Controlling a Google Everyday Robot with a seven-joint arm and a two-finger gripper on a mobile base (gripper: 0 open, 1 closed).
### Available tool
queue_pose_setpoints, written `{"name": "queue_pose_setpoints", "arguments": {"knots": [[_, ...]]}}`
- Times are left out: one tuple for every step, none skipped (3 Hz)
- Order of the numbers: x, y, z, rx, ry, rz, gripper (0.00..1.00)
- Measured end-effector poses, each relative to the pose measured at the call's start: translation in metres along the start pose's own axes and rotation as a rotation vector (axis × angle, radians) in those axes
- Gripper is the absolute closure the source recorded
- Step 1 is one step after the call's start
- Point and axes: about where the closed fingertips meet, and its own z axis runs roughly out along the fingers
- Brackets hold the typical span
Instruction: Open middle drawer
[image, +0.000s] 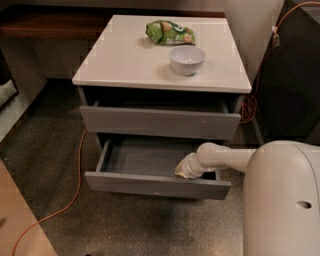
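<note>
The middle drawer of the white-topped cabinet stands pulled well out, its shallow grey interior bare. A tiny pale fleck shows low on its front. My gripper reaches from the right on the white arm. It sits inside the drawer, right behind the front panel, toward the right end. The uppermost grey drawer above it also stands slightly out. The lowest drawer is hidden below the middle one.
A white bowl and a green snack bag lie on the cabinet top. An orange cable runs over the speckled floor at left. A dark panel stands at right. A wooden shelf is at the back left.
</note>
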Motion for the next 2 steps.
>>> {"name": "queue_pose_setpoints", "arguments": {"knots": [[-0.0029, 0.0199, -0.0024, -0.015, 0.006, 0.027, 1.00], [-0.0033, 0.0284, -0.0041, -0.017, 0.010, 0.042, 1.00]]}}
